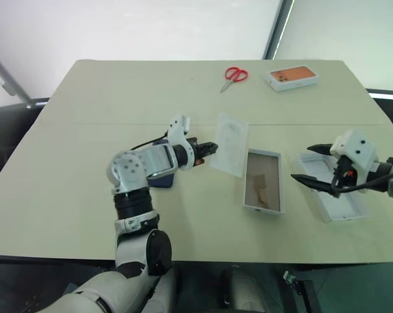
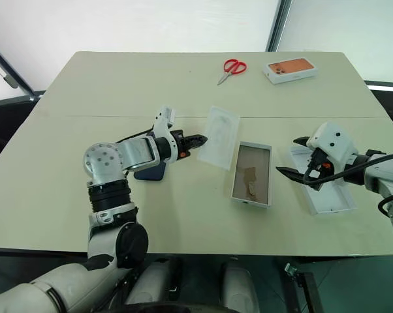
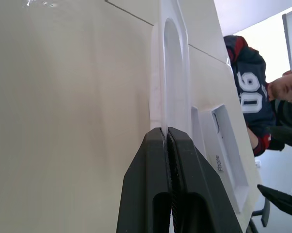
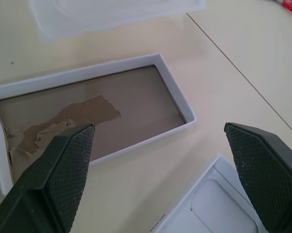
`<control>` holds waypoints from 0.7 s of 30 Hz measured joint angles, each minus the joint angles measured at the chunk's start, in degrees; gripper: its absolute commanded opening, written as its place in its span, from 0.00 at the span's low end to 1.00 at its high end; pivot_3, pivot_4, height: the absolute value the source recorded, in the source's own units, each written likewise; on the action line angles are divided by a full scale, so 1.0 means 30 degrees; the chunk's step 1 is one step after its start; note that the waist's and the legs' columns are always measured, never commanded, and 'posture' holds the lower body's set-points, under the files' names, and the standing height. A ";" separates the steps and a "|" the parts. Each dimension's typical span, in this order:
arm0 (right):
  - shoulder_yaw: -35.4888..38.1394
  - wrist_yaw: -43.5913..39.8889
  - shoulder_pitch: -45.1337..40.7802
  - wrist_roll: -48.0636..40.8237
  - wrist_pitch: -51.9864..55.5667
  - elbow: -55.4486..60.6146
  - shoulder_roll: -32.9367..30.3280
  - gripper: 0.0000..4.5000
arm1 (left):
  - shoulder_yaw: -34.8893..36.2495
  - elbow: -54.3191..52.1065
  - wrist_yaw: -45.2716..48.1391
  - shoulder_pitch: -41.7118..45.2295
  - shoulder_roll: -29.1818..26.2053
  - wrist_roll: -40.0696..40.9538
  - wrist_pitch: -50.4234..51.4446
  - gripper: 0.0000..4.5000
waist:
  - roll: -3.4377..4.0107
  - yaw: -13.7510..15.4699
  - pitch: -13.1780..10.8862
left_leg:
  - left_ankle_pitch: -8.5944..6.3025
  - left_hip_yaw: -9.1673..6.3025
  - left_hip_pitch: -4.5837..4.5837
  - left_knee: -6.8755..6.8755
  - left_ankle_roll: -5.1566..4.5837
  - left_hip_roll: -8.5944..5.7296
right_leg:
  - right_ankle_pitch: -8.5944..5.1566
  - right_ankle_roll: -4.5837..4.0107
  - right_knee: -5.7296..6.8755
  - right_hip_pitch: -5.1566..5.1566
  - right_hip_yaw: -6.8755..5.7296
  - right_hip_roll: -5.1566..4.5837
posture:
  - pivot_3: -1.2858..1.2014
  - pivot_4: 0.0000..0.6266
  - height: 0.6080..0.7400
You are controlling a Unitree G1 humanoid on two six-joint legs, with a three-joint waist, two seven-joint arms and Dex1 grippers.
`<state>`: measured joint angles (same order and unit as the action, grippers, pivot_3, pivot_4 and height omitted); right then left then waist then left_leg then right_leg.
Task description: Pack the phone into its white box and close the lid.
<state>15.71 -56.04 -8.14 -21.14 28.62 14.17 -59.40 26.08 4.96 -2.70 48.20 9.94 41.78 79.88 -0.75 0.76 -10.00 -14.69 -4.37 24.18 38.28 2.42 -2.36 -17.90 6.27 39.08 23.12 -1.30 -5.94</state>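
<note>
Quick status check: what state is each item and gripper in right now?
Left gripper: shut on the insert.
Insert: pinched at one edge, tilted.
White box: open, no phone inside, torn brown floor.
Lid: off, inside up, beside the white box.
Phone: on the table under the left arm.
Right gripper: open, holding nothing.
Scissors: closed.

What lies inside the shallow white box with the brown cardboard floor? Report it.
The shallow white box holds no phone. Its brown cardboard floor is bare, with a torn, lighter patch peeling near one end. Nothing covers the floor, so all of it is visible.
</note>
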 measured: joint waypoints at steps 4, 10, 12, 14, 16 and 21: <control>-0.0334 0.0054 -0.0305 -0.0001 -0.0003 -0.0150 0.0170 1.00 | -0.0619 0.3073 0.0970 0.2111 0.0131 -0.0060 -0.2785 0.01 | -0.0006 0.0046 -0.0004 | 0.0001 0.0006 0.0024 0.0012 0.0001 -0.0014 | 0.0002 0.0003 -0.0008 0.0003 -0.0014 -0.0003 | 0.52 0.24 0.68; -0.0497 0.0193 -0.0355 -0.0003 -0.0002 -0.0147 0.0487 1.00 | -0.1852 0.7191 0.3053 0.4750 0.0341 -0.0445 -0.6000 0.01 | -0.0002 -0.0087 -0.0002 | 0.0000 0.0031 -0.0003 -0.0014 0.0000 -0.0013 | 0.0001 0.0010 -0.0010 0.0002 -0.0010 -0.0002 | 0.52 0.24 0.68; -0.0414 0.0210 -0.0128 -0.0004 0.0002 -0.0126 0.0489 1.00 | -0.2436 0.8088 0.3530 0.4747 0.0238 -0.0717 -0.6037 0.01 | -0.0001 -0.0127 -0.0002 | 0.0001 0.0024 -0.0014 -0.0014 0.0001 -0.0010 | 0.0001 0.0010 0.0007 0.0005 -0.0009 0.0007 | 0.52 0.24 0.68; -0.0252 0.0228 0.0223 -0.0002 0.0038 -0.0114 0.0487 1.00 | -0.2936 0.8195 0.3812 0.4737 0.0253 -0.0824 -0.5843 0.01 | -0.0001 -0.0103 -0.0002 | 0.0001 0.0016 -0.0011 -0.0013 0.0000 0.0000 | 0.0001 0.0011 0.0008 0.0006 -0.0006 0.0003 | 0.52 0.24 0.68; 0.0022 0.0223 0.0457 0.0006 0.0063 -0.0116 0.0485 1.00 | -0.3246 0.7889 0.3883 0.4602 0.0366 -0.0799 -0.5299 0.01 | 0.0002 -0.0071 0.0000 | 0.0000 0.0015 -0.0011 -0.0012 0.0000 -0.0001 | 0.0001 0.0011 0.0007 0.0005 0.0003 -0.0004 | 0.52 0.24 0.68; 0.0833 0.0097 0.1011 0.0058 0.0000 -0.0192 0.0239 1.00 | -0.3785 0.6150 0.3170 0.2888 0.0205 -0.0759 -0.2817 0.01 | 0.0005 -0.0074 0.0002 | 0.0001 0.0004 -0.0015 -0.0013 0.0000 0.0005 | 0.0001 0.0012 0.0013 0.0007 0.0004 0.0003 | 0.52 0.24 0.68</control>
<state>18.21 -55.75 -5.11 -20.96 28.62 13.59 -58.68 14.73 23.41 6.81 56.87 10.56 39.50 71.43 -0.74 0.54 -10.00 -14.69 -4.36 24.14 38.24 2.42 -2.34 -17.89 6.31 39.11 23.14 -1.28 -5.94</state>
